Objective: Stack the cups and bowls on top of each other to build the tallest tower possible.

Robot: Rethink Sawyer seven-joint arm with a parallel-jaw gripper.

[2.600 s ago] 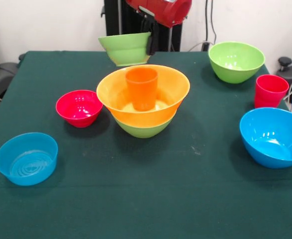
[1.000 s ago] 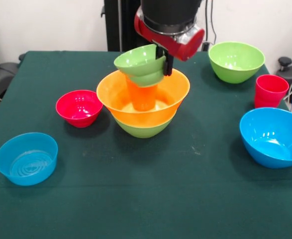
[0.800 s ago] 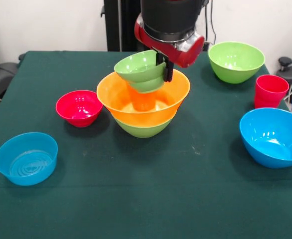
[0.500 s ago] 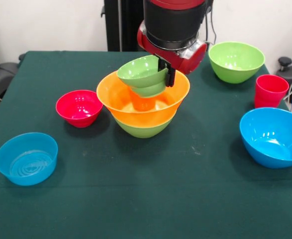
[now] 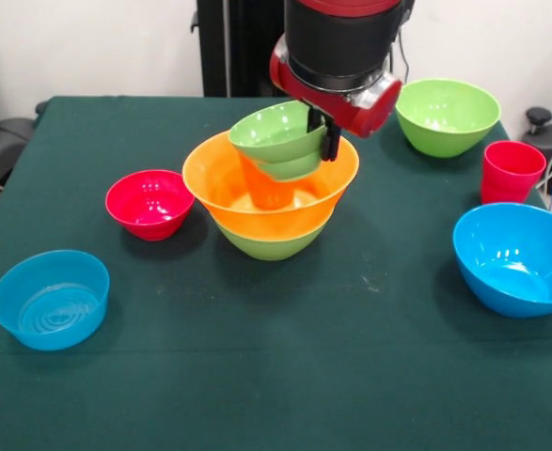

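gripper clamped on the right rim of the small green bowl, one black finger showing outside the rim. small green bowl is tilted, mouth facing up and toward the left, held over the orange cup; cannot tell if it touches the cup's rim. orange cup stands upright inside the very wide orange bowl, mostly hidden by the small green bowl. the orange bowl sits nested in a big green bowl, only the lower part of the green one showing under it. that stack is the tower so far, at table centre on the dark green cloth. red and black arm comes down from the top, over the stack's right back side.

loose pieces: small red bowl just left of the stack, upright, apart from it. small blue bowl near the front left, upright, well apart from the rest. second big green bowl at the back right, upright. red cup at the right edge, upright, between that green bowl and the big blue bowl. big blue bowl at the front right, upright, partly cut by the picture edge. no yellow cup seen in this view.
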